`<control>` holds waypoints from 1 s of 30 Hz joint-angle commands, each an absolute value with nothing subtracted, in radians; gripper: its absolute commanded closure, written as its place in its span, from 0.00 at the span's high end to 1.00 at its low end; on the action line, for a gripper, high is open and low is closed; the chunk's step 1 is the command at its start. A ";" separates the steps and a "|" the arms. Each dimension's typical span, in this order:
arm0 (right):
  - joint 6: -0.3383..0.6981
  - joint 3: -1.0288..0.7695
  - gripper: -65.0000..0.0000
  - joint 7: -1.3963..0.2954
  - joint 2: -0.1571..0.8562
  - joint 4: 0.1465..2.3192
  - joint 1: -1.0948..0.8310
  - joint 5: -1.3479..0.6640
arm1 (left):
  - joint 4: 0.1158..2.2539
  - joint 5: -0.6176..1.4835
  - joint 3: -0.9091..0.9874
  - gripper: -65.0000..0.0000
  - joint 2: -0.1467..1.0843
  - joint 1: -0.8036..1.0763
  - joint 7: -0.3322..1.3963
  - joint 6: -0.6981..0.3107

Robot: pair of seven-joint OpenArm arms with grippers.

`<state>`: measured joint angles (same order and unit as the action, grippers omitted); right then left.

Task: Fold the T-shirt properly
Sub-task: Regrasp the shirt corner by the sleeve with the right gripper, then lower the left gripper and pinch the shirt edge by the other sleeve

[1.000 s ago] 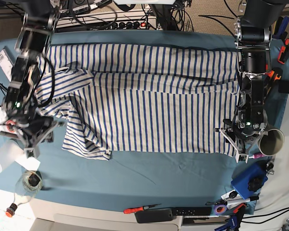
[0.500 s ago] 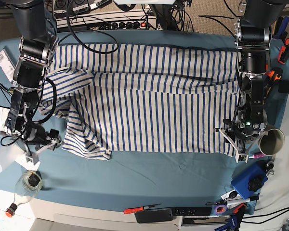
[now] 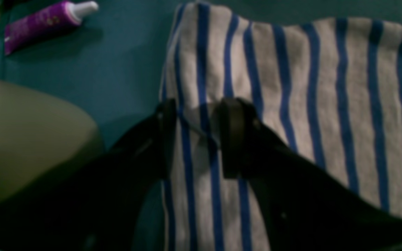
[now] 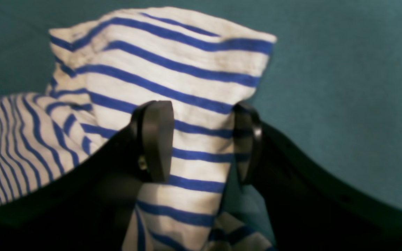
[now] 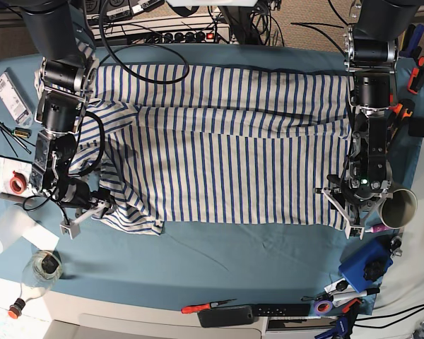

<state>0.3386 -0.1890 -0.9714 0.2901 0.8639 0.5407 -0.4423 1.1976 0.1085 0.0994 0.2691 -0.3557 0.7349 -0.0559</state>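
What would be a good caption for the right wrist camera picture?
Open right gripper straddling a bunched corner of the blue-striped T-shirt on the teal cloth.

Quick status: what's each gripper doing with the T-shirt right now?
Left gripper: jaws parted astride the T-shirt corner; grip cannot be told.
Right gripper: open, jaws around a sleeve fold.

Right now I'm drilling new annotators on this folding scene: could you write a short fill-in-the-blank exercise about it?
1. The T-shirt is white with thin ____ stripes.
2. It lies on a ____ coloured cloth.
3. In the left wrist view, the tube beside the shirt's corner is ____ with a white cap.
4. The right gripper has its fingers either side of a bunched ____.

Missing words: blue; teal; purple; sleeve
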 commanded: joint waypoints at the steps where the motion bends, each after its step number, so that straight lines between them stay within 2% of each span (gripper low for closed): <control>1: 0.328 -0.191 0.43 -0.976 0.294 0.874 0.567 -0.421 | 1.211 0.115 0.102 0.34 0.277 -0.379 0.725 -0.052; 6: 0.293 -0.191 0.42 -0.948 0.294 0.874 0.568 -0.376 | 1.211 0.115 0.102 0.34 0.277 -0.380 0.725 -0.052; 7: 0.288 -0.191 0.39 -0.945 0.294 0.874 0.568 -0.363 | 1.211 0.116 0.102 0.34 0.277 -0.379 0.725 -0.052; 10: 0.287 -0.191 0.22 -0.946 0.294 0.874 0.567 -0.342 | 1.211 0.125 0.102 0.28 0.275 -0.379 0.725 -0.052; 14: 0.287 -0.191 0.00 -0.946 0.294 0.874 0.568 -0.334 | 1.211 0.189 0.102 0.07 0.268 -0.380 0.725 -0.052; 15: 0.287 -0.191 0.00 -0.945 0.294 0.874 0.568 -0.327 | 1.211 0.196 0.102 0.01 0.268 -0.380 0.725 -0.052; 16: 0.287 -0.191 0.00 -0.945 0.294 0.875 0.568 -0.320 | 1.211 0.197 0.102 0.00 0.265 -0.380 0.725 -0.053; 21: 0.289 -0.191 0.00 -0.938 0.300 0.875 0.568 -0.313 | 1.211 0.198 0.102 0.00 0.266 -0.382 0.725 -0.174; 23: 0.295 -0.191 0.00 -0.938 0.304 0.875 0.568 -0.313 | 1.212 0.189 0.102 0.00 0.266 -0.385 0.725 -0.161; 26: 0.295 -0.191 0.00 -0.938 0.311 0.875 0.568 -0.313 | 1.213 0.183 0.102 0.00 0.267 -0.396 0.725 -0.088; 30: 0.295 -0.191 0.00 -0.939 0.313 0.875 0.568 -0.313 | 1.213 0.183 0.102 0.00 0.267 -0.417 0.725 -0.104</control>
<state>0.2985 -0.1890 -0.9386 0.2989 0.8639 0.5426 -0.3176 1.1973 0.1761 0.0994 0.2607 -0.3813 0.7433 -0.1032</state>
